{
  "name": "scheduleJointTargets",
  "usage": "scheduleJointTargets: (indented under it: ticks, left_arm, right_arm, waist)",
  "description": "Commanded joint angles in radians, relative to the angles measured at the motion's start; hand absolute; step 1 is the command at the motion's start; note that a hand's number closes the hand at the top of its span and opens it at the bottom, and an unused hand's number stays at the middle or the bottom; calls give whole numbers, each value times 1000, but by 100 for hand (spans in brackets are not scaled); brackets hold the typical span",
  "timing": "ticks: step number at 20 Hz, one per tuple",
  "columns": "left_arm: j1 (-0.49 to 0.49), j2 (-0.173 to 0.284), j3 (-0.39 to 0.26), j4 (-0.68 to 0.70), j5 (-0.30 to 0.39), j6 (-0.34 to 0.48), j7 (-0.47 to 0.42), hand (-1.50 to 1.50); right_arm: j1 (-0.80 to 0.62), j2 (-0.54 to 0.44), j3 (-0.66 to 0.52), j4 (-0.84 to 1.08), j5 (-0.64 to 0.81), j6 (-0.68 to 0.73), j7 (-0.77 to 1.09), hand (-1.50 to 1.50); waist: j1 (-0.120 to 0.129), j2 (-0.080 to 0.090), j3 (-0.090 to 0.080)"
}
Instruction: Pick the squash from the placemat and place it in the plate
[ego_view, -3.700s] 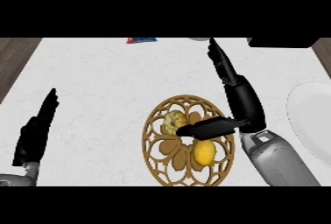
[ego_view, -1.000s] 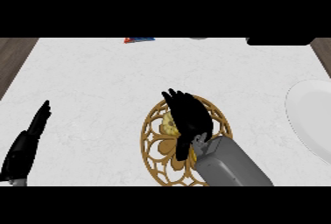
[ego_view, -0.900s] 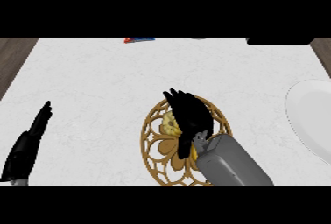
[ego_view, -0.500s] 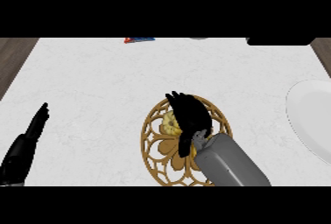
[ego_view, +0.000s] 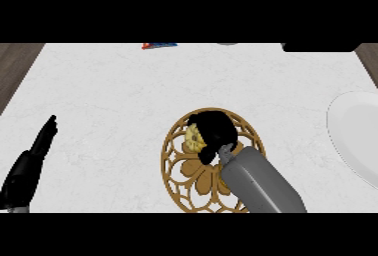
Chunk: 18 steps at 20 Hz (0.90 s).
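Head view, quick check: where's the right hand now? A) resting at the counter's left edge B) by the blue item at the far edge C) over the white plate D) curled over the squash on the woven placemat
D: the right hand is curled down on the placemat, with the yellow squash showing beside it.

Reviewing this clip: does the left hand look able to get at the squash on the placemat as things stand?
Probably not. The right hand is curled over the squash on the placemat, covering most of it, while the left hand rests far off near the view's left edge.
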Motion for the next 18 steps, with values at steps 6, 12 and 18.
scheduleJointTargets:
  ticks: [6,12,18]
  left_arm:
    - [9,-8,60,-10,-11,-52,-3,0]
    - [20,-35,68,15,-25,14,-1,0]
    - [51,-22,96,5,-15,17,-17,0]
  right_arm:
    - [47,-16,-13,53,69,-75,-147,150]
    - [145,-495,-251,63,-49,-57,-419,150]
    - [175,-776,-457,164,-125,-92,-616,150]
  waist:
    - [-4,-1,0]
    - [-103,7,7]
    - [-133,8,17]
